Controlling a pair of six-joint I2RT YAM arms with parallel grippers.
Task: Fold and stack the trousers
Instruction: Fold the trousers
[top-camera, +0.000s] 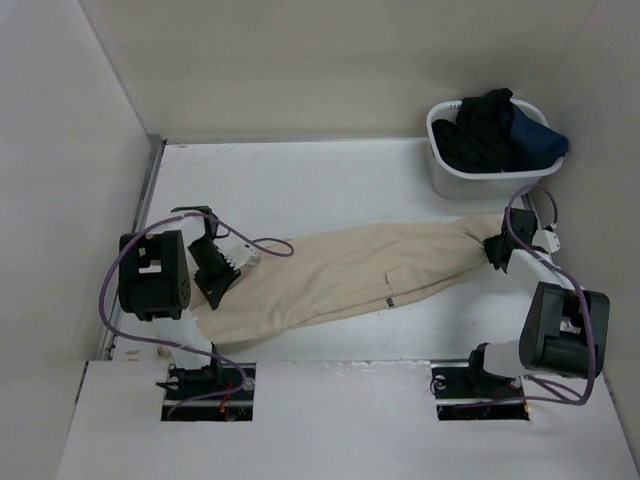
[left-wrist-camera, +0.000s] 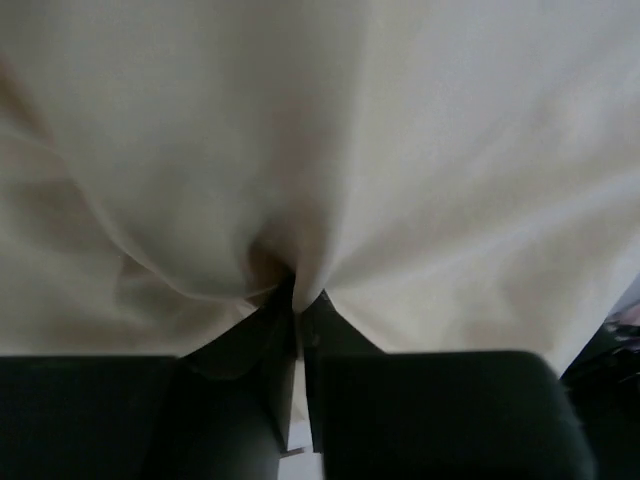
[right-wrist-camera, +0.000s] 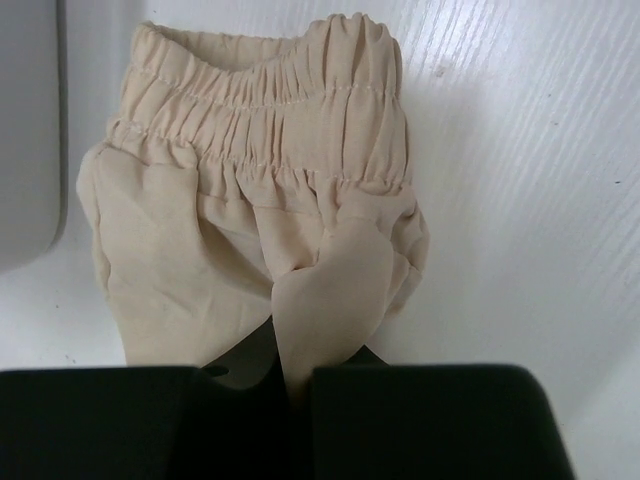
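The beige trousers (top-camera: 350, 275) are lying stretched across mid-frame. The left gripper (left-wrist-camera: 298, 300) is pinching only a thin pucker at their wide end, and the right gripper (right-wrist-camera: 300, 350) is clamping a small fold at their gathered end. Either shallow bite risks slipping free once the arms are pulling.

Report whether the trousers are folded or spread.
Stretched out long, not folded across: trousers span from left claw to right claw.

Plain beige trousers (top-camera: 340, 272), white basket (top-camera: 470, 186)
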